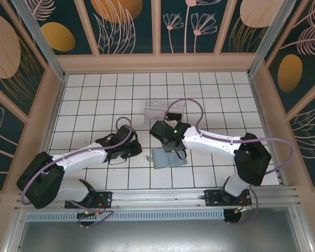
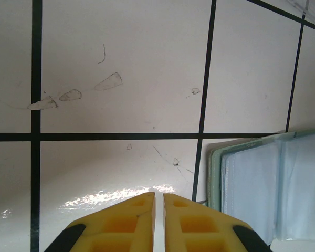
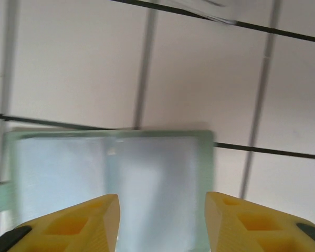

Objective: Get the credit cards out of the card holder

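With left fingers [image 2: 131,223] clenched and right fingers [image 3: 79,223] released above it, pinch the probably light, pliable card holder [image 3: 115,173] by its rim.

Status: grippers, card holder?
Left gripper shut beside card holder, which lies open. Right gripper open above it. Clear tray farther back, apart.

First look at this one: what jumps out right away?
The grey-green card holder lies open on the white tiles mid-table, with the right gripper poised over it, yellow fingers apart. The left gripper sits just left of it, fingers shut, and a clear plastic tray lies farther back.
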